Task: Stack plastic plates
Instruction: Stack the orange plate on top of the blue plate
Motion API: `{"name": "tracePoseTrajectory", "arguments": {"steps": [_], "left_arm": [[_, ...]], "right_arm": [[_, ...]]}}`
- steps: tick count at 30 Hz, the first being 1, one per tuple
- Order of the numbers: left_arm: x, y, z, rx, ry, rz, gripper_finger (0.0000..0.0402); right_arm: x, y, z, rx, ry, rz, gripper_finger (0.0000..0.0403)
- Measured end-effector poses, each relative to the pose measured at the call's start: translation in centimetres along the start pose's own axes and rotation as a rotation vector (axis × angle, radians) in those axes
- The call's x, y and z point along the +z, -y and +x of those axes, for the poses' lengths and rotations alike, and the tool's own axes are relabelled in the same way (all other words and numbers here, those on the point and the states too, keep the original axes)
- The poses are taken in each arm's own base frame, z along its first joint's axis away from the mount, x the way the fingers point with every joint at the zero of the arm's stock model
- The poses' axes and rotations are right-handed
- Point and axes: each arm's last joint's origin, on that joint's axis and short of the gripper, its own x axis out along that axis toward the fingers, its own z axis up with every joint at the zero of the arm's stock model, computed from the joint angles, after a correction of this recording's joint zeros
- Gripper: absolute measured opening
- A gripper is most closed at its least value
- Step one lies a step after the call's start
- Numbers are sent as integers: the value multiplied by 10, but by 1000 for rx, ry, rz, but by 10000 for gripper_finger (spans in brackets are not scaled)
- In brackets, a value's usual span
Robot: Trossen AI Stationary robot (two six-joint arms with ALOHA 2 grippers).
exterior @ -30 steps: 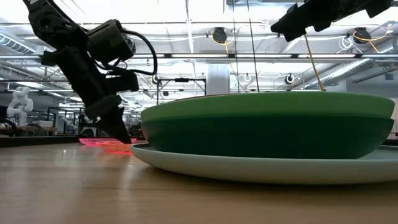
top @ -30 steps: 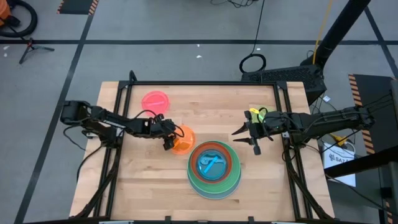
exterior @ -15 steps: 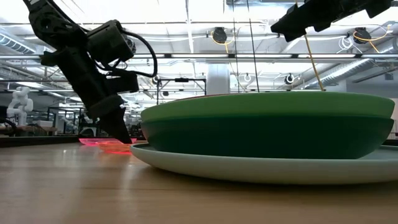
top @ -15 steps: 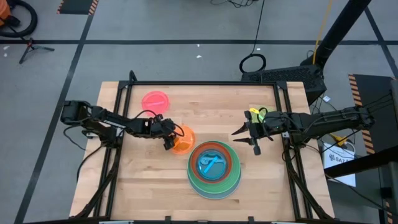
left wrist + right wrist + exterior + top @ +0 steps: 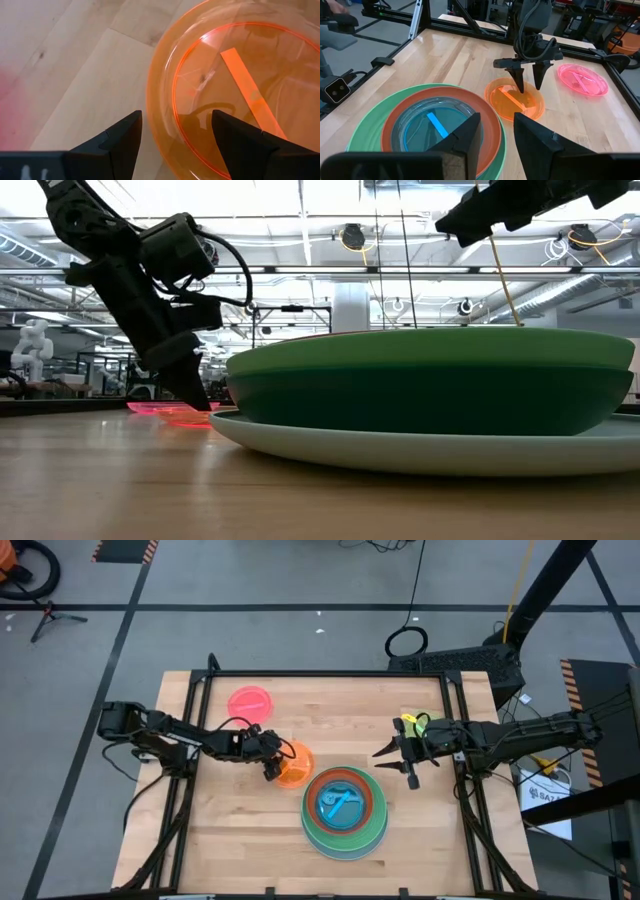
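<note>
Left gripper (image 5: 273, 760) sits low at the edge of the orange plate (image 5: 297, 769). Its two dark fingers are open. In the left wrist view, one finger (image 5: 116, 141) is outside the rim and the other is inside the plate, so the rim runs between them. They do not pinch it yet, so the gripper holds nothing.

Nothing has moved in the last second. Both arms are in the same spots and the orange plate has not slid. I think this is a short stop before the squeeze, so the plate is still waiting to go on the pile.

The orange plate is small, round and see-through, with a thin raised rim and a bright strip across its floor. It looks smooth and slippery, so it may slide when pinched.

Just beside it is the stack (image 5: 343, 810) on the wooden table (image 5: 230, 840). The stack is made of big, solid plates: a pale one at the bottom, dark green and light green above. Next come red-orange and blue, with a clear cyan one on top.

The right gripper (image 5: 395, 766) hangs in the air near the stack, open and empty.

Farthest away, the pink plate (image 5: 250, 700) lies flat and alone. It is see-through too.
</note>
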Motion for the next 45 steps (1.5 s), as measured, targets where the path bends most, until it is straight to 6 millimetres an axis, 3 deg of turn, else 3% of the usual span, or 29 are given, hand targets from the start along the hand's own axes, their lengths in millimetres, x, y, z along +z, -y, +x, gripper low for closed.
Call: {"name": "tracePoseTrajectory", "arguments": {"steps": [8,16,25,45], "left_arm": [[0,0,0,6,6,-6,237],[1,0,0,22,15,-27,169],[1,0,0,22,15,-48,126],[-2,-2,0,35,-16,-107,92]], "right_arm": [[0,0,0,0,0,0,109],[0,0,0,0,0,0,109],[0,0,0,0,0,0,109],[0,0,0,0,0,11,109]]}}
